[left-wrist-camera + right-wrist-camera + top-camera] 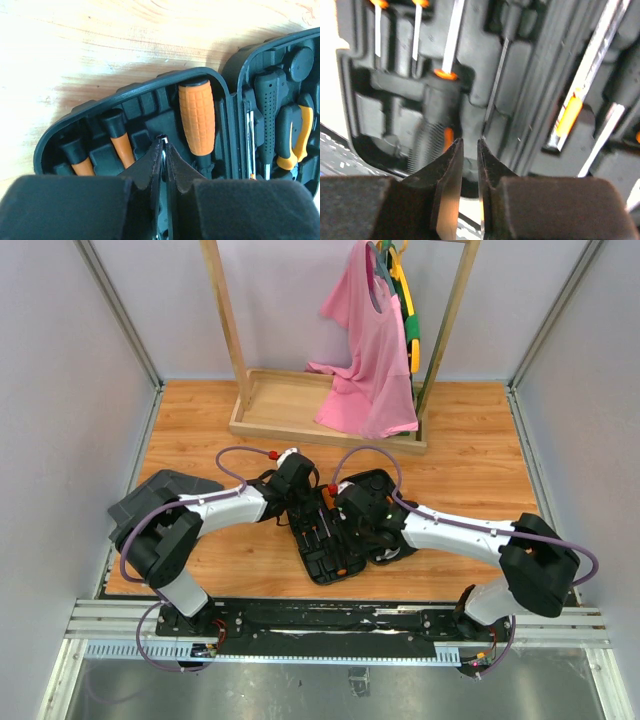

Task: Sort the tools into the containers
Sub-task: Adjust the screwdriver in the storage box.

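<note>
Left end effector (163,143) pinches a steel shaft (161,151) inside case rim (125,90); right end effector (470,148) barely parted.

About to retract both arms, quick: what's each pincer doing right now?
Left pincer: closed on a thin metal shaft.
Right pincer: slightly open, holding nothing.

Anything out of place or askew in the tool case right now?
Nothing stands out. The case lies open, and the big orange screwdriver and the pliers sit in their slots. A thin steel shaft is in the case too, pinched in the left jaws.
</note>
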Robot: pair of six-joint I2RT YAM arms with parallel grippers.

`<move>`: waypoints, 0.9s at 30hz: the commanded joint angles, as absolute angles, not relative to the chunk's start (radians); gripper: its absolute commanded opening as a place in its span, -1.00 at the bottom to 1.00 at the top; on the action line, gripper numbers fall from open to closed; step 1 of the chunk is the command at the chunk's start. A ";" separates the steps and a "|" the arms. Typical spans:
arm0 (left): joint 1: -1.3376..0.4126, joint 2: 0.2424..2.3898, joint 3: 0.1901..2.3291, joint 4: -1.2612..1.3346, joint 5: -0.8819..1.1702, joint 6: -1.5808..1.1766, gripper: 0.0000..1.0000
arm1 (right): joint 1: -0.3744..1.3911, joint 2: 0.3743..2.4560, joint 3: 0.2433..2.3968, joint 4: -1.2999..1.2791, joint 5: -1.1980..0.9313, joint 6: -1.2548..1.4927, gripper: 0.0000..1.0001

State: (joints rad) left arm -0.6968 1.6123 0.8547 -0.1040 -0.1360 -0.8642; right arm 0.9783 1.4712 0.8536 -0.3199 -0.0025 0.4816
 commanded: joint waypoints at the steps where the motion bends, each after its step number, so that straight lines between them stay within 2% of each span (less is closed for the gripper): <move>1: -0.692 1.658 0.856 -0.120 -0.157 -0.846 -0.78 | 0.992 1.435 0.871 -0.509 0.066 0.446 -0.60; 15: -0.693 1.646 0.856 -0.113 -0.151 -0.838 -0.80 | 1.002 1.307 0.868 -0.454 0.028 0.473 -0.49; 27: -0.699 1.638 0.866 -0.122 -0.158 -0.841 -0.83 | 1.079 1.393 0.900 -0.422 -0.029 0.533 -0.48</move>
State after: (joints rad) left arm -0.6960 1.6287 0.8574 -0.0814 -0.1375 -0.8604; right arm 1.0439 1.3750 0.8612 -0.4381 -0.0147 0.4976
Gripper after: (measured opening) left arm 0.093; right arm 0.256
